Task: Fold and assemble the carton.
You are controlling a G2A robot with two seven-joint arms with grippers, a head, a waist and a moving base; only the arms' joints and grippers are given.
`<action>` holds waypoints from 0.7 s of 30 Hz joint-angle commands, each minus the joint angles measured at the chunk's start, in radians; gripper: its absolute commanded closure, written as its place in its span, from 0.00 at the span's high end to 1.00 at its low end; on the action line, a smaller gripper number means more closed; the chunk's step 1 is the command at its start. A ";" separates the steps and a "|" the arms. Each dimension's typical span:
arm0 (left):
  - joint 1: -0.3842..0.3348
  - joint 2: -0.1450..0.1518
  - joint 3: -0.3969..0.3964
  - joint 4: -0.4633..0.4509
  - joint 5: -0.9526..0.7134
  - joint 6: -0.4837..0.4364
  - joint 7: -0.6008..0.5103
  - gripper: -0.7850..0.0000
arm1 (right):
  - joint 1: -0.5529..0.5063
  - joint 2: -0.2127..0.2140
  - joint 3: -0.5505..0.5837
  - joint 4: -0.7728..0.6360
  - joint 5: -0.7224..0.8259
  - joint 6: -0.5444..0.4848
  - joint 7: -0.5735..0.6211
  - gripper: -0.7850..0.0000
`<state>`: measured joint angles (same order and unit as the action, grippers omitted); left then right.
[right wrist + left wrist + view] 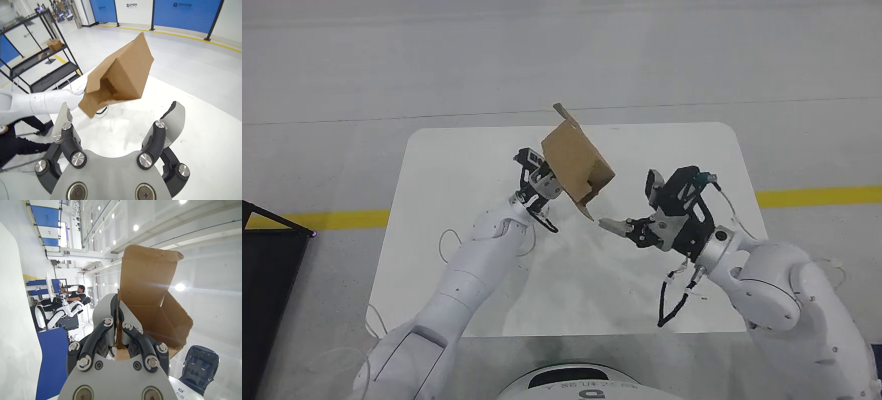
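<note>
Carton [577, 165] of brown corrugated cardboard hangs in the air over the far half of the white table [462, 200], roughly midway along its far edge, tilted and touching nothing beneath it. On its left, the left gripper [539, 190] comes up from the near-left. The left wrist view shows its fingers pinched together on the edge of one cardboard wall, the sheet sandwiched between the pads [118, 306]. That grip seems meant to keep the carton [147, 275] off the table and steady, with its open end turned toward the other arm. The body is already squared into a box shape, but the flaps at both ends stand loose. One rises at the far end and another droops at the near-right. To the right, the right gripper [632, 205] sits just beside that drooping flap, its fingers spread wide and holding nothing. Its wrist view looks straight at the carton [124, 75], whose open mouth lies just beyond and between the parted fingertips [120, 109]. I judge this arm is placed to press the loose flaps inward while the left one braces the box.
</note>
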<state>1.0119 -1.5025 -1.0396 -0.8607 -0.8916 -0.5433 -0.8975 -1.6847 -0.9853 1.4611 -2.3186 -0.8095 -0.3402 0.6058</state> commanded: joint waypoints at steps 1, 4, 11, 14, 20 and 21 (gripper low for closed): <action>-0.002 0.002 -0.006 -0.003 0.012 0.018 0.014 0.00 | -0.013 0.002 -0.016 -0.020 -0.095 -0.034 0.003 0.90; -0.002 0.003 -0.006 -0.013 0.039 0.044 0.035 0.00 | -0.020 0.001 -0.067 -0.031 -0.227 -0.033 -0.024 0.93; 0.001 -0.001 0.015 -0.008 0.115 0.066 0.090 0.00 | 0.001 -0.011 -0.186 -0.007 -0.403 0.017 -0.132 0.83; 0.003 -0.003 0.015 -0.008 0.114 0.068 0.093 0.00 | 0.017 -0.015 -0.220 0.011 -0.433 0.029 -0.136 0.82; 0.009 -0.006 0.011 -0.011 0.105 0.078 0.103 0.00 | 0.056 -0.024 -0.274 0.028 -0.459 0.047 -0.112 0.76; 0.010 -0.007 0.011 -0.011 0.108 0.080 0.103 0.00 | 0.061 -0.025 -0.279 0.030 -0.462 0.050 -0.110 0.76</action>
<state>1.0214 -1.5089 -1.0290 -0.8723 -0.7867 -0.4656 -0.7944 -1.6285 -1.0096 1.1866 -2.2901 -1.2686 -0.2927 0.4936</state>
